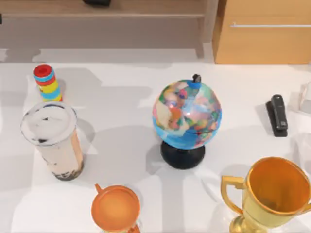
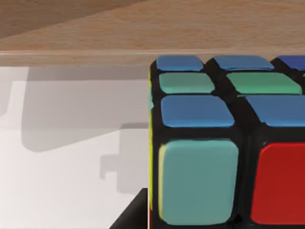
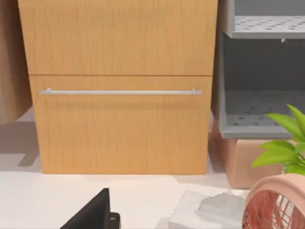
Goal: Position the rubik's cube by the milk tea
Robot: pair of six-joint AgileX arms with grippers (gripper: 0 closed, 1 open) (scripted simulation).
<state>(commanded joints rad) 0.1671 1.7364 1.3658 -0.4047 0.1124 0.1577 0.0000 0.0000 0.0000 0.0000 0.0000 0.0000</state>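
Rubik's cube [image 2: 224, 143] sits close up in left wrist view, blue, green, teal & red tiles w/ black grid lines, white desk [image 2: 62, 181] beside it; can't tell whether left claw is spread or pinching it. Milk tea [image 1: 53, 141] stands upright at desk's left: beige tea, white foamy top, dark pearls at base. Ring stack [image 1: 47, 82] just beyond it, orange mug [image 1: 115, 208] at near edge, nothing in it. Globe [image 1: 186, 116] mid-desk; open room betw. globe & cup. Gold trophy [image 1: 272, 194] near right, bowl bare; stapler [image 1: 277, 114] far right. Right wrist view: wood cabinet [image 3: 121, 86], tissue box [image 3: 205, 212], pink fan [image 3: 276, 205]; right claw's state can't be told.
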